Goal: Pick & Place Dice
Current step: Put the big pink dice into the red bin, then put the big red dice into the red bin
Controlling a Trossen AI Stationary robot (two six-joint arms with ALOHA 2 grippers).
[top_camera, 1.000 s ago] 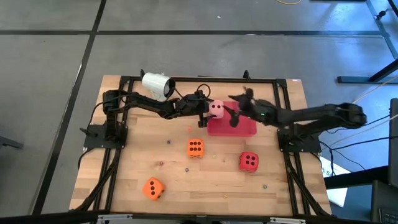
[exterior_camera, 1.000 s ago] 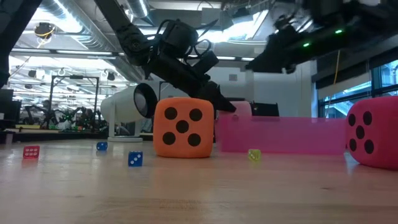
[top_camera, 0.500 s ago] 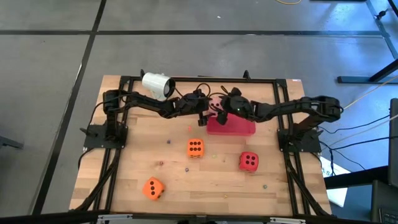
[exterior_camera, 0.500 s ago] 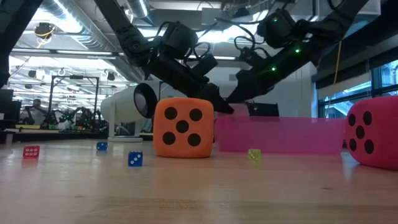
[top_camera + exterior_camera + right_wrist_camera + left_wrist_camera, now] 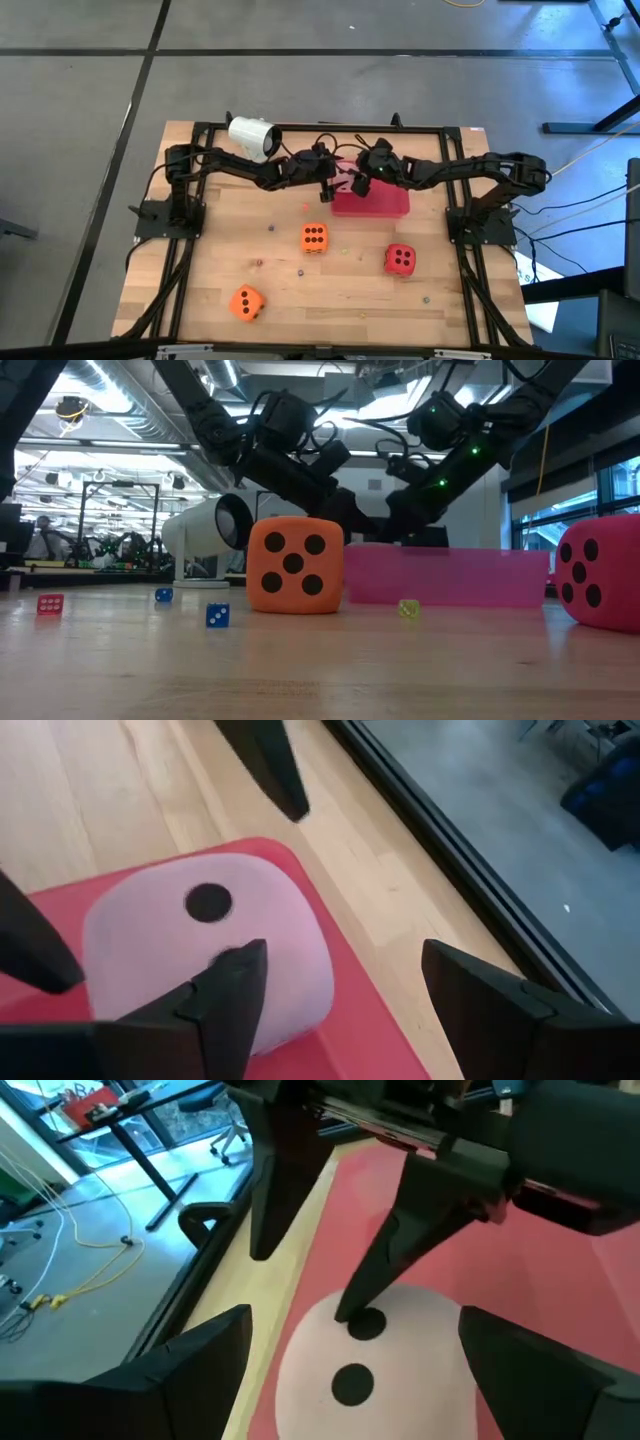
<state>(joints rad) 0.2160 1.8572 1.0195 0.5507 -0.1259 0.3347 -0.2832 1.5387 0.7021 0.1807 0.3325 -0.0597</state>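
Pink die (image 5: 200, 945): on the red tray (image 5: 385, 205), at its upper-left corner, centre of the high frame.
Left gripper (image 5: 333, 182): fingers spread, straddling the pink die, not clenched.
Right gripper (image 5: 360, 184): fingers apart, just beside the same die, one tip on its top face.
Other dice: orange die (image 5: 314, 237) mid-worktop; red die (image 5: 400, 259) lower right; second orange die (image 5: 246, 302) lower left.
White lamp (image 5: 254, 136): standing upper left.

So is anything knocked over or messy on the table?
Nothing is knocked over. The white lamp stands on its base at the table's back edge, its mouth facing sideways. Tiny dice are scattered loose over the wood around the big orange die.
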